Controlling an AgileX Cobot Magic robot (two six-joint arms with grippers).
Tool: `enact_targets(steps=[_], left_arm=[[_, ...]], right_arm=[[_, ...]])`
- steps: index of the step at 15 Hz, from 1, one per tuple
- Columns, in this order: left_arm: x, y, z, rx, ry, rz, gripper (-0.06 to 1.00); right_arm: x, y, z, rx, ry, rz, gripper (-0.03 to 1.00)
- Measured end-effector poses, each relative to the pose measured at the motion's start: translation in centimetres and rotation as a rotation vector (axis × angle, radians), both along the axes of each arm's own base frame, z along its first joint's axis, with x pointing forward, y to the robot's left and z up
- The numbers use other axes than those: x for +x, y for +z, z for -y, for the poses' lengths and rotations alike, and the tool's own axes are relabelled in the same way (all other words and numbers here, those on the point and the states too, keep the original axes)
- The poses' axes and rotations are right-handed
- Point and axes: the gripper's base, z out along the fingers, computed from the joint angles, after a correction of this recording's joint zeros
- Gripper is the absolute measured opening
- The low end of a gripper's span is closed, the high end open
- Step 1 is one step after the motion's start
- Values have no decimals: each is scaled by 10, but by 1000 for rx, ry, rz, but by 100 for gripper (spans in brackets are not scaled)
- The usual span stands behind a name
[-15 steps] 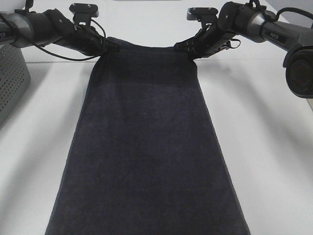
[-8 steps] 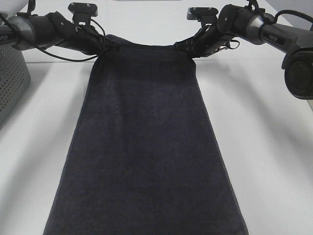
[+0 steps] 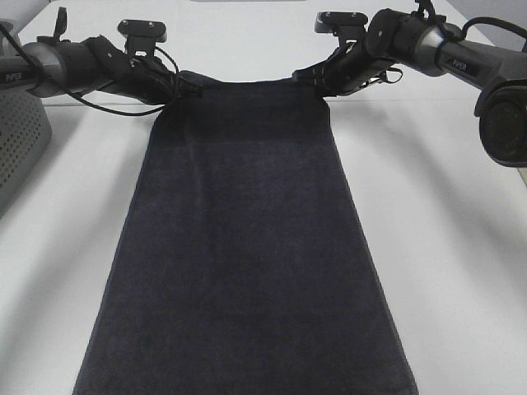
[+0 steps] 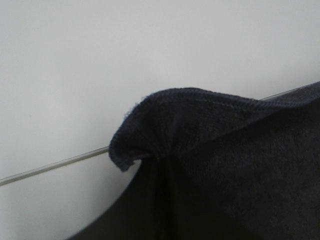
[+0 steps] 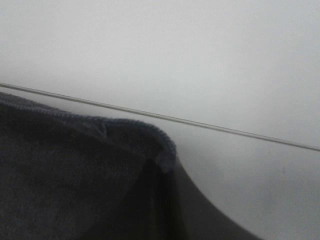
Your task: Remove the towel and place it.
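Note:
The towel (image 3: 247, 247), very dark navy terry cloth, hangs stretched from its two far corners and runs toward the near edge of the exterior high view. My left gripper (image 3: 174, 85) is shut on the far left corner. My right gripper (image 3: 309, 82) is shut on the far right corner. The left wrist view shows the bunched hemmed corner of the towel (image 4: 200, 150) pinched at the jaws. In the right wrist view the other towel corner (image 5: 90, 170) folds over at the grip. The fingers themselves show at the bottom of both wrist views.
A white table (image 3: 445, 230) lies under the towel, with a seam line near its far edge. A grey perforated basket (image 3: 16, 140) stands at the left edge. The right arm's base (image 3: 504, 123) sits at the right.
The left arm has dropped slightly, bringing its towel corner lower. The towel's far edge has sagged a little. The right gripper has held its place.

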Motion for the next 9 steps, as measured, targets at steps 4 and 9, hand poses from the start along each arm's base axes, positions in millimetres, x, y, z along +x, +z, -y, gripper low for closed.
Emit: enact_targets(steps=[4,9], left_arm=[[0,-1,0,1,2,2,2],[1,0,-1,24,1,23,2]], right_arm=[[0,-20,0,1,-4,-28,1],[0,-20,-1,14,-9,-25,1]])
